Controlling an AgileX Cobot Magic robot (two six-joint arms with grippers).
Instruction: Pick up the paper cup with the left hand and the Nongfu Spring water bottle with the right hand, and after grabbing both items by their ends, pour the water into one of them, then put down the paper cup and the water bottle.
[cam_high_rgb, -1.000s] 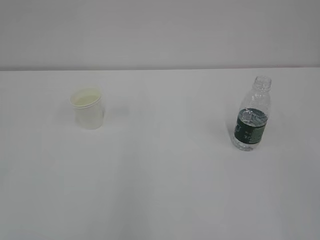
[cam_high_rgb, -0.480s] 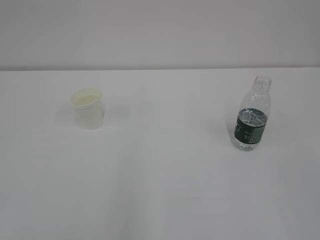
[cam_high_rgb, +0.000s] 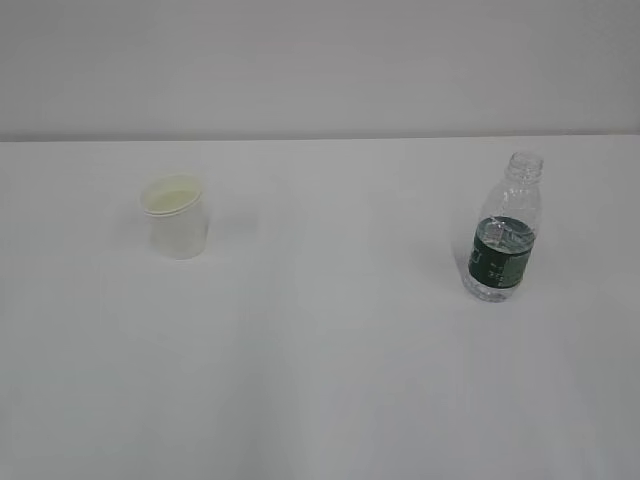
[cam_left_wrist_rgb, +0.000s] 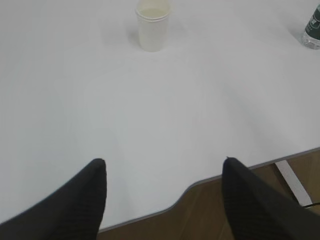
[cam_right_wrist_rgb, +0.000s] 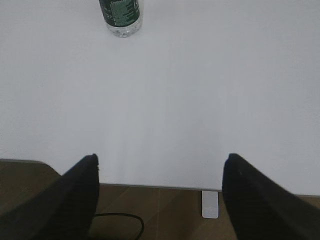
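A: Report container positions and contents.
B: The paper cup (cam_high_rgb: 176, 216) stands upright at worktop (cam_high_rgb: 320, 380) left, mouth open; the cream interior looks empty, though the view is too faint to be sure. The Nongfu Spring water bottle (cam_high_rgb: 505, 228) stands upright at right, uncapped, with the water (cam_high_rgb: 497, 285) roughly up to its dark green label band. The two are well apart.

A: Finger state and clearance?
B: The left hand (cam_left_wrist_rgb: 162, 172) and the right hand (cam_right_wrist_rgb: 160, 167) both hold their fingers (cam_left_wrist_rgb: 82, 200) apart, gripping nothing, over the near worktop edge. Open white surface lies between each and its target.

A: Materials?
B: Tapered off-white paper with a rolled rim; clear ribbed plastic; smooth matte worktop; brown floor (cam_right_wrist_rgb: 165, 210) below.
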